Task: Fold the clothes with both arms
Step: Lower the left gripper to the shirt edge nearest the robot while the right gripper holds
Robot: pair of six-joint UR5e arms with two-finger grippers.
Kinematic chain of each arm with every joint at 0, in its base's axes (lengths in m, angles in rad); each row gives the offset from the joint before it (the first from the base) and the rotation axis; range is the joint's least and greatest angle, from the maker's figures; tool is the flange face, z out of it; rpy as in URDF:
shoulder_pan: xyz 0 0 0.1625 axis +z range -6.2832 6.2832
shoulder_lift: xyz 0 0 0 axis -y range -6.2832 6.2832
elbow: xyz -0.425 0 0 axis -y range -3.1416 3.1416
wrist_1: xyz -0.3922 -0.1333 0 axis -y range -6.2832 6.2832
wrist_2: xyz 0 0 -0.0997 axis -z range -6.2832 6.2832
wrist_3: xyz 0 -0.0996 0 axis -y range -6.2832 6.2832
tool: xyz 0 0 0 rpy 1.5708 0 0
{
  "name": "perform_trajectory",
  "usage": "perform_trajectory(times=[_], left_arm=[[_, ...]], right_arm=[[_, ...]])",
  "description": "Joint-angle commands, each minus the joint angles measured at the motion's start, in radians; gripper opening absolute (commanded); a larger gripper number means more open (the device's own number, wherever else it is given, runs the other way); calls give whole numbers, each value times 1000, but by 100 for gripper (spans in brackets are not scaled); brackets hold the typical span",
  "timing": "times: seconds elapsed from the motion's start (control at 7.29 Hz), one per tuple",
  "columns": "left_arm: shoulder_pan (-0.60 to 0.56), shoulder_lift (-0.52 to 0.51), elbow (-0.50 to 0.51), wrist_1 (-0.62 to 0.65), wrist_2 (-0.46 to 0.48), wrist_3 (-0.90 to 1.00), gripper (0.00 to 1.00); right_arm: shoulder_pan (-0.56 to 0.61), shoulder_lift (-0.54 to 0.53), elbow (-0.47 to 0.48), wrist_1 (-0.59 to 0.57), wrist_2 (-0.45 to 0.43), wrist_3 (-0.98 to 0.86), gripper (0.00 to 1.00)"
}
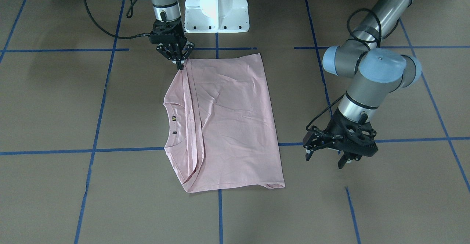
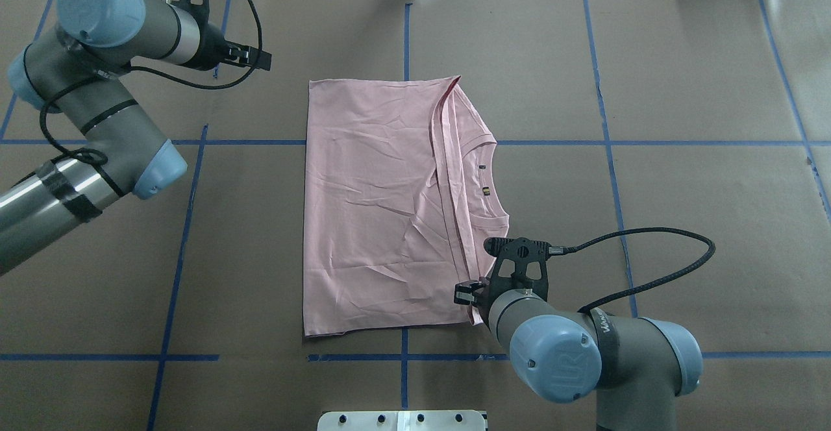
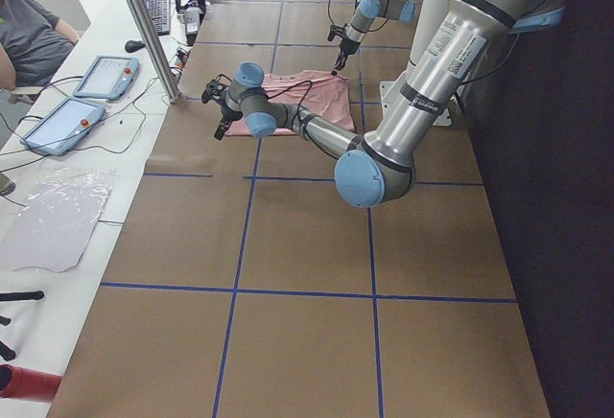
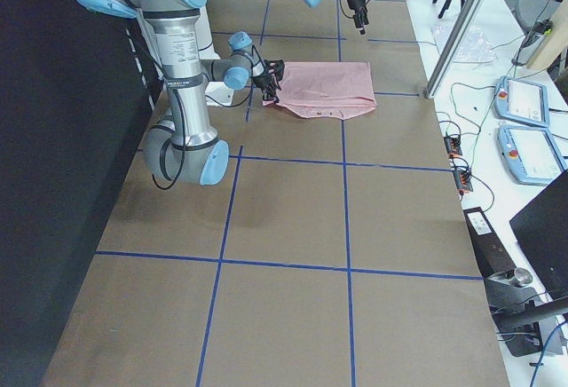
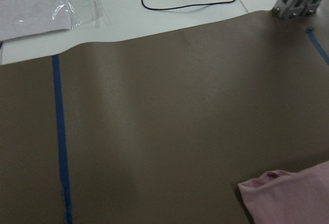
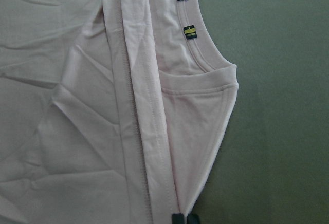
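The shirt (image 1: 227,122) lies folded mid-table (image 1: 55,108), one collar-side corner clamped in the right gripper (image 1: 180,66), likely for the next fold, while the left gripper (image 1: 325,158) hangs spread and empty off the hem.

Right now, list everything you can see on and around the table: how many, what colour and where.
T-shirt: one, pale pink, folded, flat at the table's middle.
Table: one, brown cover with a blue tape grid.
Pedestal base: one, white, at the robot's edge of the table.
Bench: one, white, along the table's far side.
Tablets: two, blue-grey, on the bench.
Plastic bag: one, clear, on the bench.
Person: one, grey top, at the bench.
Left gripper: one, black, open, beside the T-shirt, apart from it.
Right gripper: one, black, shut on the T-shirt's collar-side corner nearest the base.
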Motion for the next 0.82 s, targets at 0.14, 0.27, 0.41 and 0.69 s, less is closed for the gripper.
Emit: perform_trajectory(times=[0.14,0.27,0.41,0.69], left_arm=[[313,174,-432,201,122,-361,100],[412,191,-491,250,184,-450,100],[484,192,-499,278,221,-519,100],[598,217,-499,280,282,-639,96]], right_arm=[[-28,-22,12,0,-27,7,0],[-27,-24,12,2,-27,7,0],[-27,-22,13,0,-27,7,0],[-27,-21,20,0,-27,7,0]])
